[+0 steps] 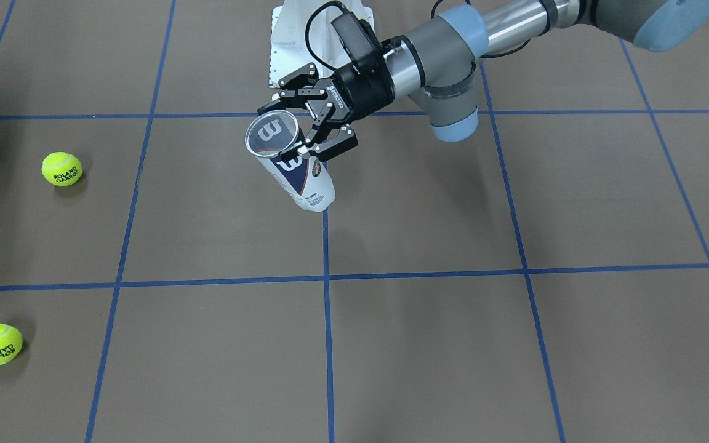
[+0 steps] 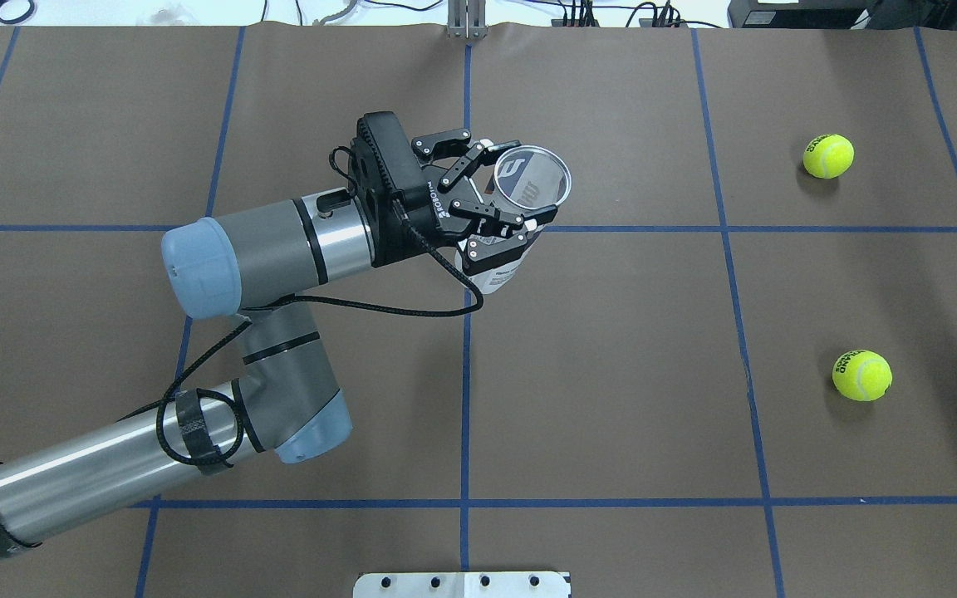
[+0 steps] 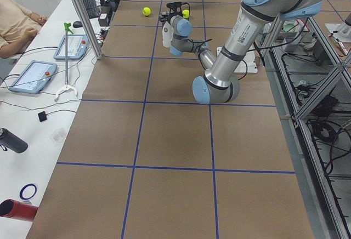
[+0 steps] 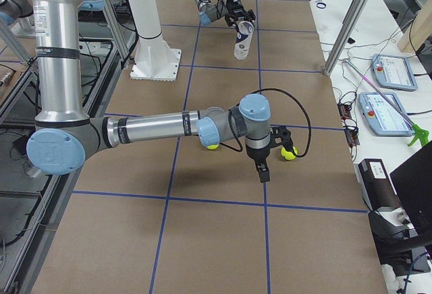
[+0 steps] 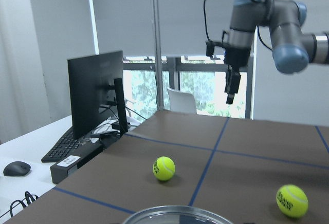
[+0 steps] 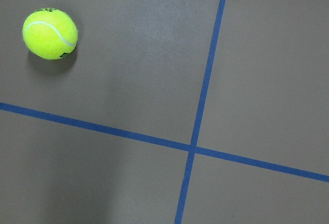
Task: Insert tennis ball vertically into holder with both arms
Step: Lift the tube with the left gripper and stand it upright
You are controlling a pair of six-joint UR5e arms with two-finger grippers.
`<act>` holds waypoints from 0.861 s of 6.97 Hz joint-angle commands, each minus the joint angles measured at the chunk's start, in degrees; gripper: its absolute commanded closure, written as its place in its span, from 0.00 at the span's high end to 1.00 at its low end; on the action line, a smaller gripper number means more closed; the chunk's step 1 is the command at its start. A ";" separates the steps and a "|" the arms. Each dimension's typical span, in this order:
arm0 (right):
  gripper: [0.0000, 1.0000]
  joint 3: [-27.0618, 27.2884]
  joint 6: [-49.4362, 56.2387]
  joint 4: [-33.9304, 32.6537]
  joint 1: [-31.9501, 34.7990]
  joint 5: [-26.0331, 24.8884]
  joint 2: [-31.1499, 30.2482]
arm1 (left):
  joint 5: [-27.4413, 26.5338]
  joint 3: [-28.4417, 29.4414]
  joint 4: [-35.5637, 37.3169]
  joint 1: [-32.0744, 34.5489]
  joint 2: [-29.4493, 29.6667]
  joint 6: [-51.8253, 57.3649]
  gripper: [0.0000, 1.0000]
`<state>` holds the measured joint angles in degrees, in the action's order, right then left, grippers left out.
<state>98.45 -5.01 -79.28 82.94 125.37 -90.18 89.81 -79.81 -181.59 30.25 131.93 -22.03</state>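
The holder (image 1: 305, 179) is a clear can with a white and navy label. It hangs above the table, tilted slightly, with its open mouth (image 2: 531, 176) upward. My left gripper (image 1: 288, 131) is shut on its upper part. Two yellow tennis balls (image 2: 828, 156) (image 2: 861, 375) lie on the brown table at my right. My right gripper (image 4: 262, 171) points downward above the table to the right of the two balls (image 4: 289, 152). It also shows small and far off in the left wrist view (image 5: 232, 91); whether its fingers are open I cannot tell. One ball (image 6: 50, 34) lies in the right wrist view.
A white pedestal base (image 2: 462, 584) stands at the robot's side of the table. Blue tape lines (image 1: 326, 278) grid the brown surface. Beyond the far edge stand metal posts (image 4: 347, 27), tablets (image 3: 32, 76) and a seated person's arm (image 3: 16, 22).
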 commanded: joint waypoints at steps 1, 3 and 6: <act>1.00 0.07 0.00 0.09 0.03 1.53 0.00 | -4.98 7.64 -10.61 0.42 2.27 -3.19 0.63; 1.00 0.78 -0.09 0.09 0.03 1.99 -0.09 | -5.17 14.37 -18.56 0.69 2.28 -3.10 0.69; 1.00 1.04 -0.09 0.00 0.03 3.03 0.26 | -4.82 21.44 -25.72 0.34 2.36 -2.58 0.73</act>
<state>99.33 -5.09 -79.20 82.97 127.66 -90.14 84.89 -60.67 -204.63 30.75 134.23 -24.83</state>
